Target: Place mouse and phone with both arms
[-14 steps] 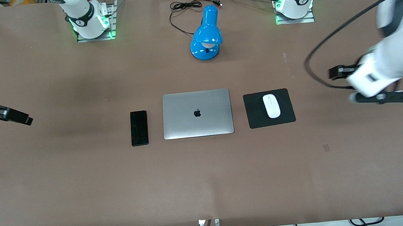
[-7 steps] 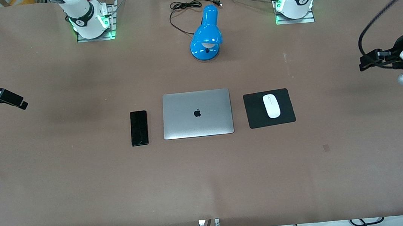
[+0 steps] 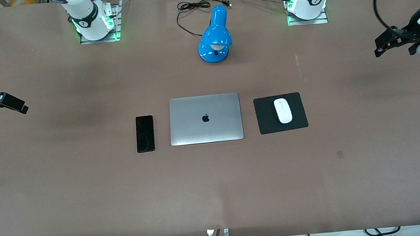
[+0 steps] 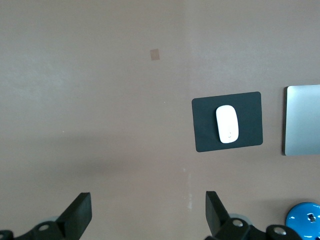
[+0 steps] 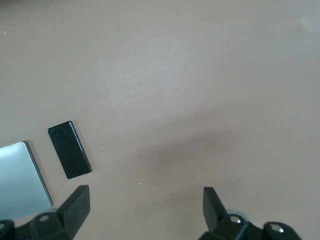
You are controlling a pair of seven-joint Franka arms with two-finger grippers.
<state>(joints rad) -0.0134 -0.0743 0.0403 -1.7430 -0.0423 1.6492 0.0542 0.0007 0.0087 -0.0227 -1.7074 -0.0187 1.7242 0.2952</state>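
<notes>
The white mouse (image 3: 283,110) lies on a square black pad (image 3: 299,121) beside the closed silver laptop (image 3: 205,119), toward the left arm's end; it also shows in the left wrist view (image 4: 227,124). The black phone (image 3: 145,133) lies flat on the table beside the laptop, toward the right arm's end, and shows in the right wrist view (image 5: 69,149). My left gripper (image 3: 382,47) is open and empty, raised over bare table at the left arm's end. My right gripper (image 3: 19,106) is open and empty, raised over bare table at the right arm's end.
A blue desk lamp (image 3: 215,37) with a black cord (image 3: 189,9) lies farther from the front camera than the laptop, between the two arm bases. Brown table surface (image 3: 218,188) spreads wide nearer the front camera.
Both arms have drawn back from the middle toward their own ends of the table, and the left arm has risen. The mouse, phone and laptop have not moved.
</notes>
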